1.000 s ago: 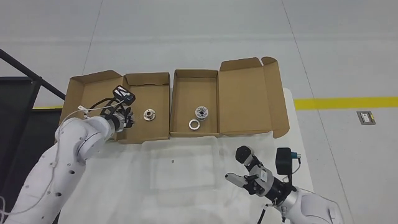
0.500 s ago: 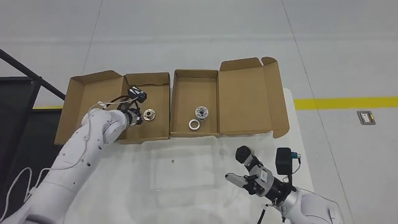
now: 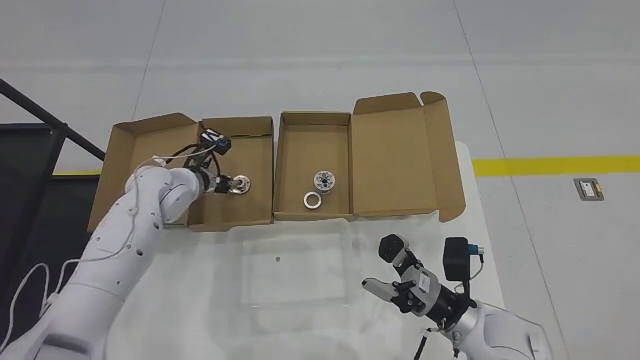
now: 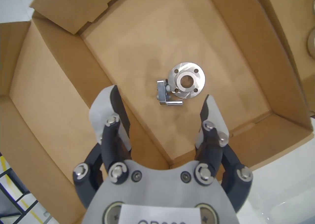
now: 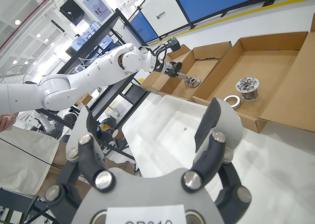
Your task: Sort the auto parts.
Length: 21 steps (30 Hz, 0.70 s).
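In the left wrist view my left gripper (image 4: 161, 97) hangs open above the floor of the left cardboard box (image 4: 61, 92). A round metal flange (image 4: 186, 80) with bolt holes lies below it, a small metal clamp piece (image 4: 163, 94) touching its side. From the top view the left gripper (image 3: 222, 182) sits just beside the flange (image 3: 239, 184). The right box (image 3: 300, 140) holds a toothed hub (image 3: 324, 180) and a metal ring (image 3: 313, 200). My right gripper (image 5: 150, 112) is open and holds nothing, high over the white table near its front edge.
A shallow white tray (image 5: 177, 99) lies on the table between the boxes and the right gripper (image 3: 395, 275). Both boxes have flaps folded outward (image 3: 395, 155). A black camera sits on my right arm's wrist.
My left gripper has moved right from the left box's outer wall to over the box floor, ending beside the flange. The right arm has not moved.
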{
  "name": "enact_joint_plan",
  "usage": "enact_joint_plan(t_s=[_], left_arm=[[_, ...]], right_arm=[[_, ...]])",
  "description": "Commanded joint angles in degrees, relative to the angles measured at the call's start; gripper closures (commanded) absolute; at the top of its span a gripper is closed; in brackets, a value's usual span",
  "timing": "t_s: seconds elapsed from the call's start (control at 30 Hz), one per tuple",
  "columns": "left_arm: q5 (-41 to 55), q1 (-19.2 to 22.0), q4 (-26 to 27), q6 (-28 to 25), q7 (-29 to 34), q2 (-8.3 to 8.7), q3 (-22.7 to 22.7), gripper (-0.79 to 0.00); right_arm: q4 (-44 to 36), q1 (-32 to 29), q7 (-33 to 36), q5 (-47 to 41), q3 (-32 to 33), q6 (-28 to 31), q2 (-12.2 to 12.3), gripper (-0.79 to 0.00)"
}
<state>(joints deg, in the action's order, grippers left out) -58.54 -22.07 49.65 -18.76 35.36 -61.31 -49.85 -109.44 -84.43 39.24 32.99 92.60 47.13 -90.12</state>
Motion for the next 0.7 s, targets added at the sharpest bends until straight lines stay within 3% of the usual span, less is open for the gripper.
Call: enact_joint_plan(t_s=[0.0,0.17,0.37,0.53,0.67], left_arm=[[0.7,-1.0,2.5,-0.4,0.1,0.82,-2.3,-0.785],[4.5,-6.9,14.0,-2.3,0.5,3.64,-10.4,-0.785],[10.3,-20.3,33.1,-2.7,1.3,6.93,-22.1,-0.785],[15.3,-30.1,45.7,-2.6,0.0,8.26,-29.6,-0.785],[15.8,-35.8,51.3,-4.4,-4.0,8.72,-33.1,-0.785]], right_arm=[[0.0,0.0,0.0,0.0,0.0,0.0,0.0,-0.785],[0.0,0.0,0.0,0.0,0.0,0.0,0.0,-0.785],[0.0,0.0,0.0,0.0,0.0,0.0,0.0,-0.785],[0.0,0.0,0.0,0.0,0.0,0.0,0.0,-0.785],[0.0,0.0,0.0,0.0,0.0,0.0,0.0,-0.785]])
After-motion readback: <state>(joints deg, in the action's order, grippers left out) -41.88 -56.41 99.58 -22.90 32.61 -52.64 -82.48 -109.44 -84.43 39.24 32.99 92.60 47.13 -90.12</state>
